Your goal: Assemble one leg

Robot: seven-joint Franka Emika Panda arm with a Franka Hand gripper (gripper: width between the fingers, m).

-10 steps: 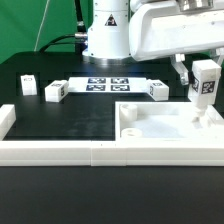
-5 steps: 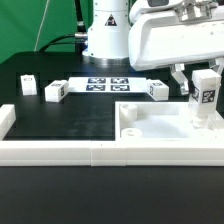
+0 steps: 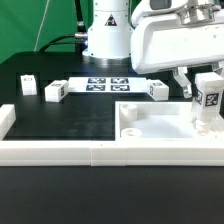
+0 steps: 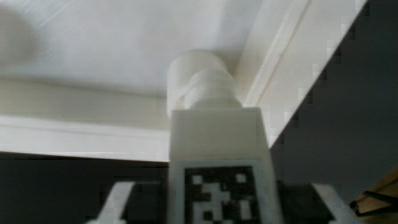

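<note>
My gripper (image 3: 206, 88) is shut on a white leg (image 3: 207, 100) with a black-and-white tag on its face and holds it upright at the exterior view's right. The leg's lower end stands at the near right corner of the large flat white slab (image 3: 160, 122). In the wrist view the leg (image 4: 219, 130) runs away from the camera between my fingers (image 4: 121, 200) down to the slab (image 4: 89, 60). Three more legs lie on the black table: one (image 3: 27, 85) at the far left, one (image 3: 55, 92) beside it, one (image 3: 158, 90) right of the marker board.
The marker board (image 3: 105, 84) lies at the back middle in front of the arm's base (image 3: 105, 40). A white rail (image 3: 90, 152) runs across the table, with a raised end (image 3: 6, 120) at the left.
My gripper has moved a little down and to the exterior view's right with the leg, bringing its lower end onto the slab's corner.
</note>
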